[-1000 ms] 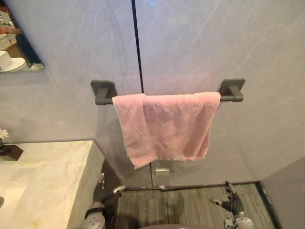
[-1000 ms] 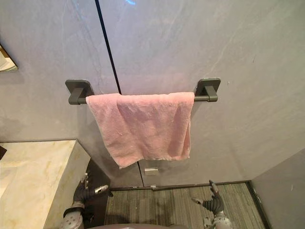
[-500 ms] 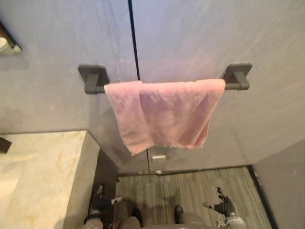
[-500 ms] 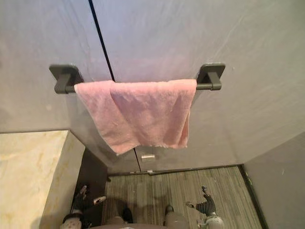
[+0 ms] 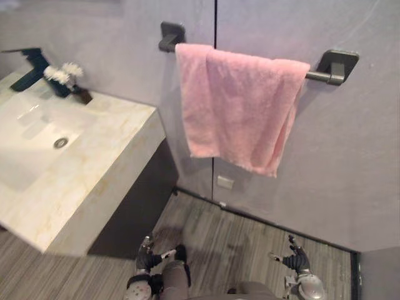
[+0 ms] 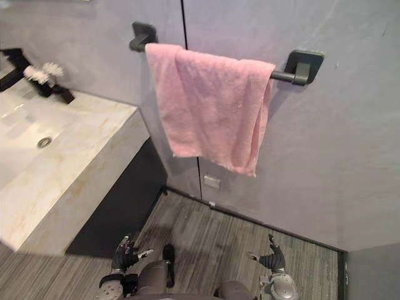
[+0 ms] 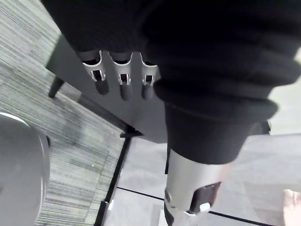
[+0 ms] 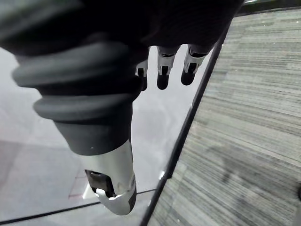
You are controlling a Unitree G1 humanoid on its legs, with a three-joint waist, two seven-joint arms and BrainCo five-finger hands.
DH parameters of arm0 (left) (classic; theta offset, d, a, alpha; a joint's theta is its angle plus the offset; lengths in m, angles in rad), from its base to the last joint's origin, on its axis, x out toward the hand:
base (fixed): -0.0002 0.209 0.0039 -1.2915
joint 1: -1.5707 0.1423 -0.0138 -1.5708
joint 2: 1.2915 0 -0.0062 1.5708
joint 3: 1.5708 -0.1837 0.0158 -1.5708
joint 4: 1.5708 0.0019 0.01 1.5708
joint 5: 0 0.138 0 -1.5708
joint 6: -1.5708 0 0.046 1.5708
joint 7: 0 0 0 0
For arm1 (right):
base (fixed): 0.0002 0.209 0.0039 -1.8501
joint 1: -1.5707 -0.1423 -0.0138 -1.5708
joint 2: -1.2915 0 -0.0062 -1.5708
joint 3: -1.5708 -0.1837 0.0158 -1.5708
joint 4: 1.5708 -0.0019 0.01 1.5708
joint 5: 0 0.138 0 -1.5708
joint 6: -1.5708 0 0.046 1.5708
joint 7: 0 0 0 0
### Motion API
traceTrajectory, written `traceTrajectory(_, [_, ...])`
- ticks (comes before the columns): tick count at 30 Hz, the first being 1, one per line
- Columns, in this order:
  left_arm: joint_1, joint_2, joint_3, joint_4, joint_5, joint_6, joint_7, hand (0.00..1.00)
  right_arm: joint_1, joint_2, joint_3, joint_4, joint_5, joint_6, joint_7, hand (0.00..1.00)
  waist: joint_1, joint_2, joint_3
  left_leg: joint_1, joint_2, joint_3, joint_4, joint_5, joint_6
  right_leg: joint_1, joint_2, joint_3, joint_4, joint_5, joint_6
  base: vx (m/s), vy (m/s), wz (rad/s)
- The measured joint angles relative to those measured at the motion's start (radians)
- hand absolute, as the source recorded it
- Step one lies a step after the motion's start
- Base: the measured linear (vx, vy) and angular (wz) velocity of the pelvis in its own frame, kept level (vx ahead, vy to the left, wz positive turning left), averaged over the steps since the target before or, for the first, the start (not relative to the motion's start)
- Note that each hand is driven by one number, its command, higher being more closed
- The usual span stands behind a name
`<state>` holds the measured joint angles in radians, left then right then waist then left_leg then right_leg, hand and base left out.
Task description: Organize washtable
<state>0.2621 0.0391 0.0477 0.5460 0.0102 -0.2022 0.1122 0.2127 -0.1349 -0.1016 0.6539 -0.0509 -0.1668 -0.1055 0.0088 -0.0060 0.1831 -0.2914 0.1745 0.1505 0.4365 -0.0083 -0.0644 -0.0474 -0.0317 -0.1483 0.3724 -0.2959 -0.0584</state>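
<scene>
The grey wall [image 5: 369, 156] rises ahead of the left hand [image 5: 147, 257] and the right hand [image 5: 292, 261], meeting the striped grey floor [image 5: 231, 240] along a dark skirting line just beyond their fingertips. Both hands hang low over that floor, well apart from each other, with open floor between them and ahead of them up to the wall. The marble washtable [image 5: 119, 156] stands above and to the outer side of the left hand, its front corner jutting away from the wall and its dark underside close beside that hand. High above the gap between the hands, a pink towel [image 5: 234, 106] is draped over a dark rail [image 5: 319, 76] fixed to the wall, its lower edge hanging free, nearer the right hand's side at its lowest corner. Far beyond the left hand, at the back edge of the washtable, stand a black tap [image 5: 30, 69] and a small pot of white flowers [image 5: 62, 74]. A small pale plate [image 5: 225, 182], perhaps a socket cover, sits on the wall under the towel. Each hand has its fingers loosely straight and holds nothing
</scene>
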Motion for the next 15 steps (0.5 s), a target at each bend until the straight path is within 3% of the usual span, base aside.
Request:
traceTrajectory(2, [-0.013,0.010,-0.001,0.008,0.001,0.000,-0.001,0.00,0.004,0.002,-0.005,0.019,0.002,-0.001,0.002,0.00,-0.006,0.008,-0.005,0.095,0.063,0.060,0.089,-0.105,0.006,-0.010,-0.010,-0.070,-0.052,0.057,-0.005,-0.28,0.022,0.78])
traceTrajectory(3, [-0.018,0.014,-0.001,0.013,0.001,0.000,-0.001,0.00,0.001,0.004,-0.007,0.031,0.001,-0.002,0.002,0.00,-0.011,0.011,-0.006,0.128,0.078,0.070,0.091,-0.121,0.004,-0.008,-0.012,-0.089,-0.063,0.067,-0.006,-0.27,0.086,1.11])
traceTrajectory(4, [-0.036,0.028,-0.009,0.038,0.002,0.000,-0.001,0.00,-0.005,0.010,-0.021,0.052,0.002,-0.002,0.002,0.00,-0.037,0.015,-0.009,0.209,0.111,0.088,0.066,-0.136,0.001,-0.009,-0.027,-0.146,-0.078,0.086,0.004,-0.17,0.083,1.05])
traceTrajectory(6, [-0.067,0.036,-0.024,0.071,0.004,0.000,-0.001,0.00,-0.016,0.009,-0.042,0.075,0.002,-0.002,0.001,0.00,-0.070,0.027,-0.017,0.298,0.128,0.107,-0.040,-0.111,-0.012,-0.015,-0.045,-0.201,-0.094,0.107,0.029,-0.20,0.170,1.22])
traceTrajectory(7, [-0.085,0.038,-0.038,0.091,0.008,0.000,0.000,0.00,-0.023,0.006,-0.065,0.087,0.002,-0.001,-0.001,0.00,-0.084,0.054,-0.033,0.376,0.121,0.110,-0.209,-0.056,-0.066,-0.020,-0.042,-0.230,-0.125,0.137,0.051,-0.23,0.278,1.08])
traceTrajectory(8, [-0.100,0.050,-0.045,0.094,0.011,0.000,0.000,0.00,-0.037,0.014,-0.079,0.096,0.003,-0.003,-0.002,0.00,-0.090,0.056,-0.036,0.390,0.102,0.127,-0.308,-0.052,-0.072,-0.020,-0.037,-0.243,-0.184,0.190,0.061,-0.20,0.264,0.69])
traceTrajectory(12, [-0.104,0.108,-0.047,0.125,0.044,0.002,0.000,0.00,-0.062,0.046,-0.085,0.135,0.003,-0.004,-0.001,0.00,-0.078,0.034,-0.045,0.392,0.048,0.149,-0.383,-0.057,-0.079,0.014,-0.052,-0.239,-0.345,0.337,0.089,-0.20,0.247,0.13])
traceTrajectory(15, [-0.082,0.128,-0.044,0.133,0.050,0.002,0.001,0.00,-0.065,0.051,-0.079,0.146,0.002,-0.001,0.000,0.00,-0.078,0.027,-0.052,0.384,0.012,0.141,-0.387,-0.062,-0.073,0.033,-0.085,-0.236,-0.390,0.380,0.114,-0.21,0.138,0.09])
